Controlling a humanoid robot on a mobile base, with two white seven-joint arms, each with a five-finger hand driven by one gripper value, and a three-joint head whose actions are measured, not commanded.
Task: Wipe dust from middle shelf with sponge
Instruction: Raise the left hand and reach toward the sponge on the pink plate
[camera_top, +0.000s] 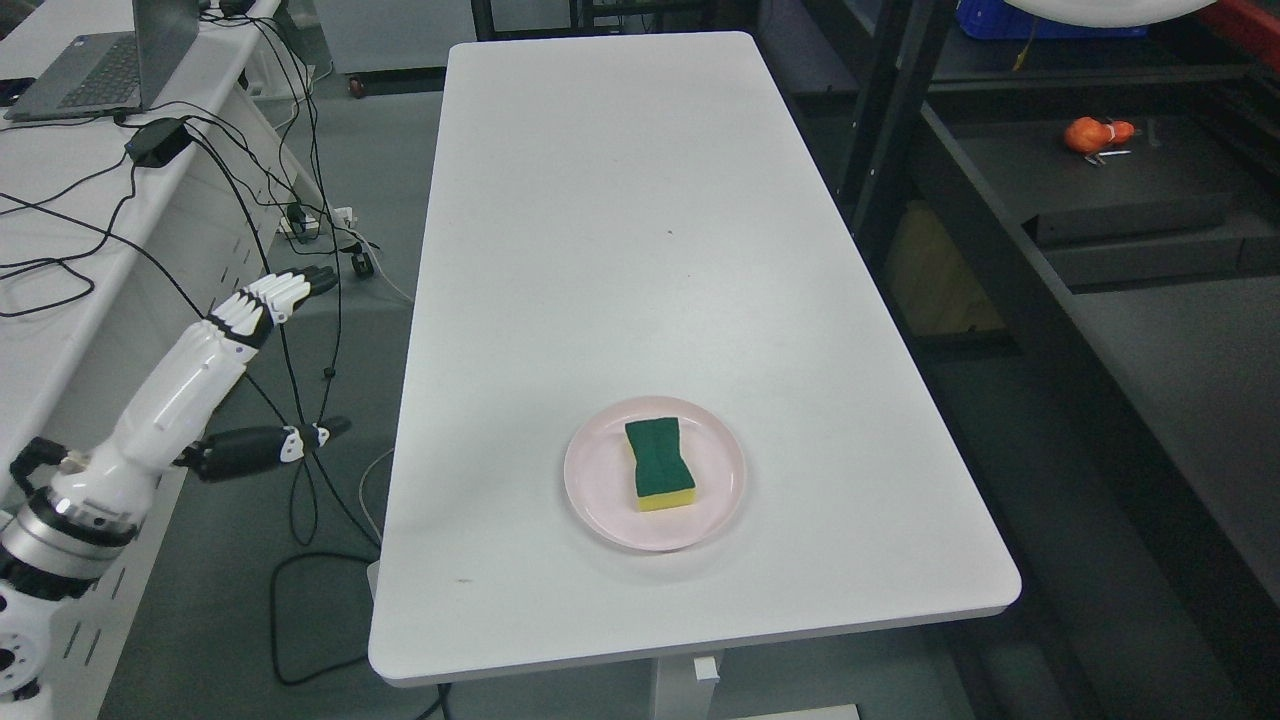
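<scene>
A sponge (659, 463), green on top with a yellow base, lies on a pale pink plate (600, 490) near the front of the white table (620, 220). My left hand (285, 293) hangs off the table's left side, well away from the sponge, its fingers stretched out straight and holding nothing. The dark shelf unit (1120, 330) stands to the right of the table. My right arm does not show.
A white desk (60, 250) at the left carries a laptop (95, 65) and trailing black cables (300, 330). A small orange object (1095, 133) rests on a far shelf board. The shelf's black upright post (890, 130) stands close to the table's right edge.
</scene>
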